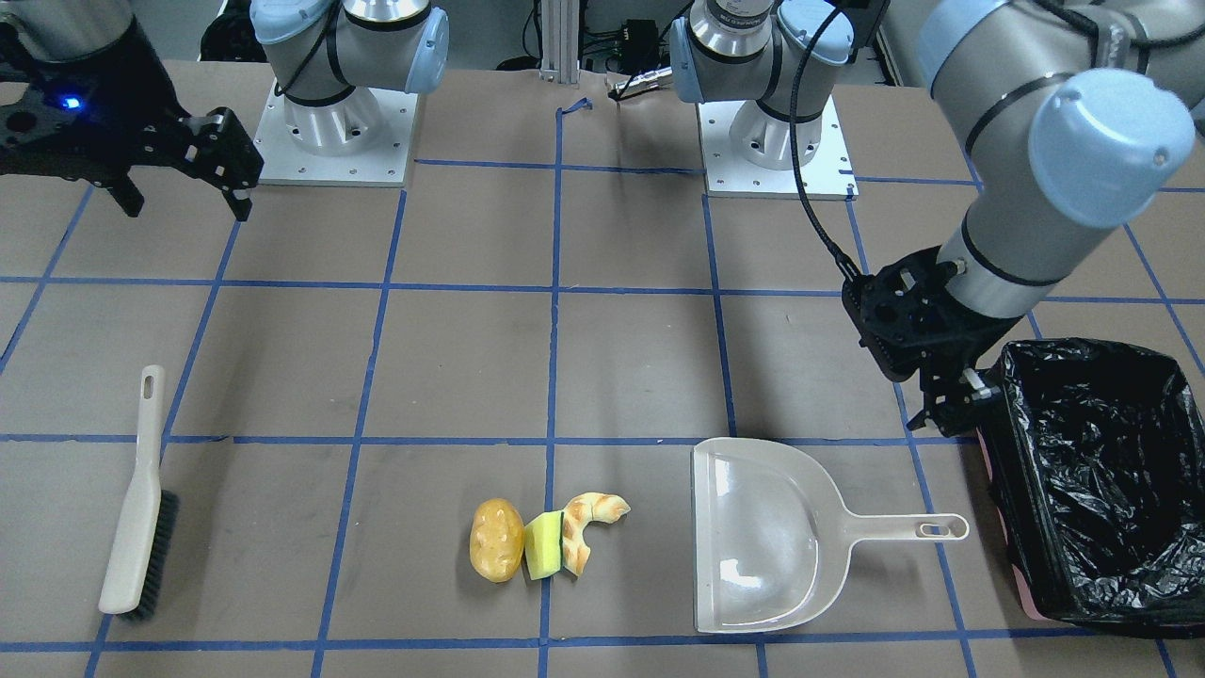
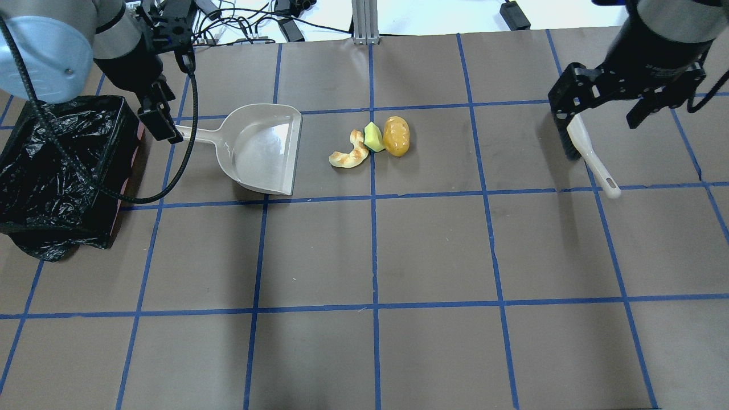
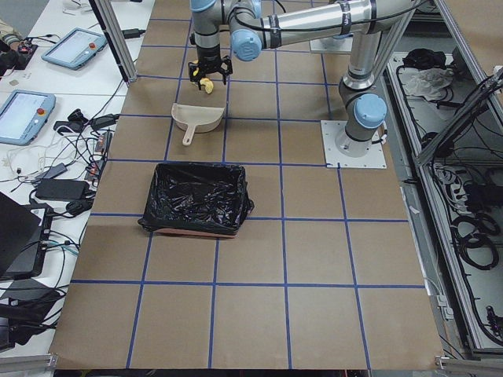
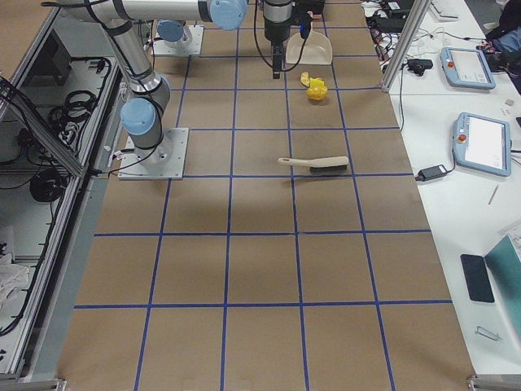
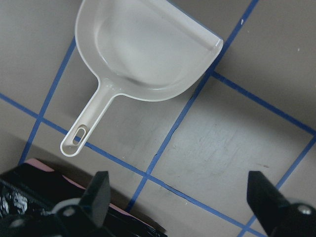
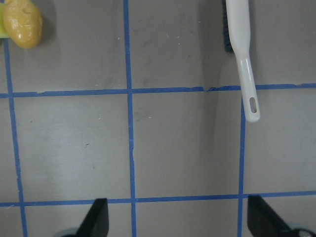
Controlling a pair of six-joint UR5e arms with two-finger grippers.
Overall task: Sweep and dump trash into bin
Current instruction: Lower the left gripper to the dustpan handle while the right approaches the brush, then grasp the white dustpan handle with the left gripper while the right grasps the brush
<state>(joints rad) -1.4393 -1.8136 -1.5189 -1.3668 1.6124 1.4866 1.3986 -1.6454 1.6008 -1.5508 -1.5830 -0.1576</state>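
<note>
Though pale lettering is seen on the black body of the right gripper [image 1: 186, 202] in the overhead view, it is too small to be read. The table [image 2: 433, 250] is covered in brown sheet and crossed by blue tape [image 2: 433, 300].

The bin [image 1: 1101, 480], lined with a crinkled black bag, is set at the robot's left end of the table. The dustpan [image 1: 763, 537] is laid flat next to it, with its long axis along the table. Its handle is pointed at the bin and its open mouth at the trash [image 1: 546, 541].

The left gripper [image 1: 953, 407] is held above the table between the handle end and the bin, fingers spread wide and nothing gripped. The right gripper is held high on the side of the brush [image 1: 141, 508], likewise spread wide and empty.

The brush is laid at the robot's right, long axis across the table. Its holed handle end is turned toward the robot and its bristles toward the trash.

The trash is gathered in a touching row between brush and dustpan, nearer the dustpan. The potato [image 1: 496, 540] is placed on the brush side, long axis across the table. The sponge [image 1: 541, 551] is set in the middle, green side against the croissant [image 1: 588, 527], whose hollow side is turned toward the dustpan.
</note>
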